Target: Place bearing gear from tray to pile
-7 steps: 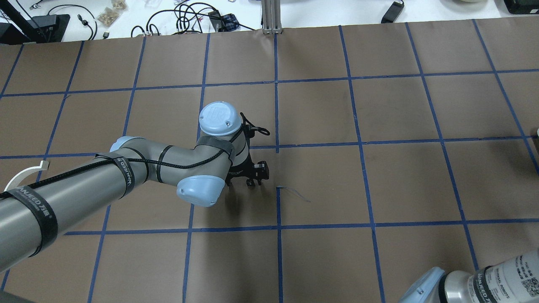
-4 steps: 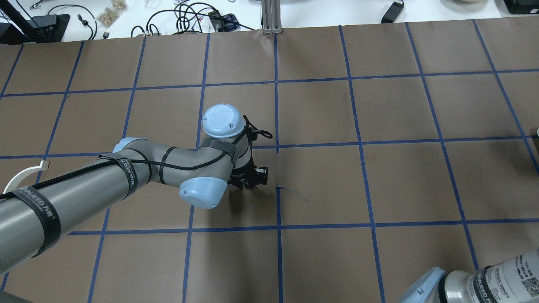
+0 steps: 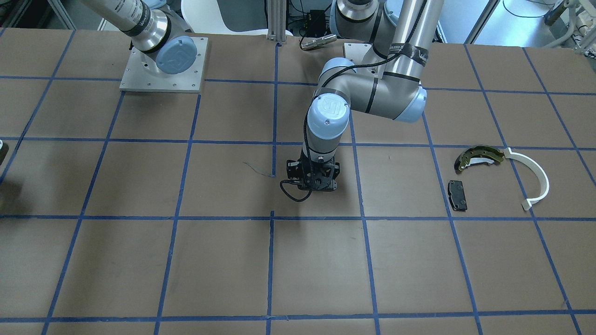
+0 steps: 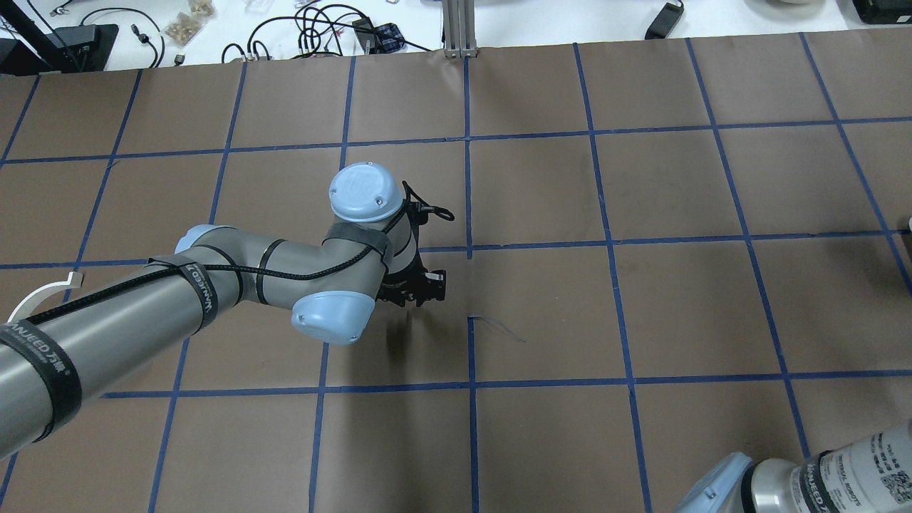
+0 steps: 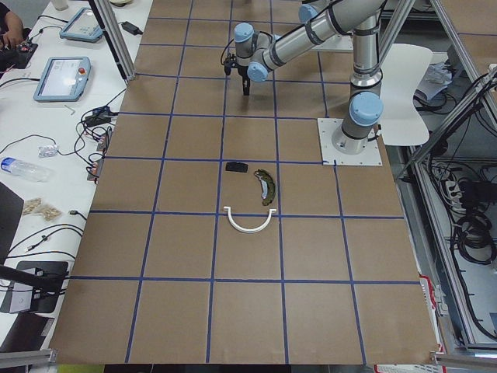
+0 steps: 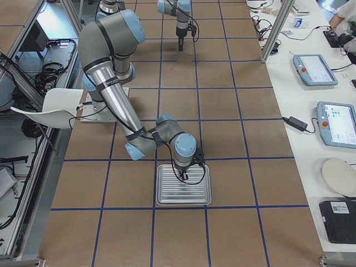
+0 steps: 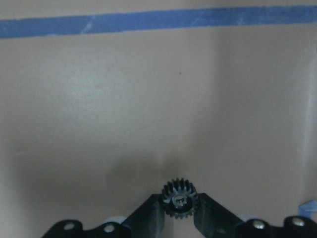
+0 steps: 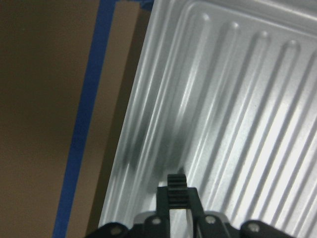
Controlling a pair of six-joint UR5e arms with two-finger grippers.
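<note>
My left gripper (image 7: 179, 210) is shut on a small black bearing gear (image 7: 179, 197) and holds it above bare brown table. It hangs near the table's middle in the front-facing view (image 3: 313, 185) and in the overhead view (image 4: 420, 291). The pile lies apart toward my left: an olive-gold brake shoe (image 3: 477, 157), a white half-ring strip (image 3: 535, 179) and a small black pad (image 3: 457, 195). My right gripper (image 8: 177, 203) is shut on another black toothed gear (image 8: 177, 187) just above the silver ribbed tray (image 8: 237, 99), which also shows in the right view (image 6: 183, 196).
The brown table carries a blue tape grid (image 3: 272, 216). My left arm (image 4: 142, 320) covers most of the pile in the overhead view, with only the half-ring's end (image 4: 39, 293) showing. Cables and tablets lie along the white bench (image 4: 285, 28) past the far edge.
My left wrist and gripper have shifted a little to the left and toward the far side, now holding the gear. The right arm has not visibly moved.
</note>
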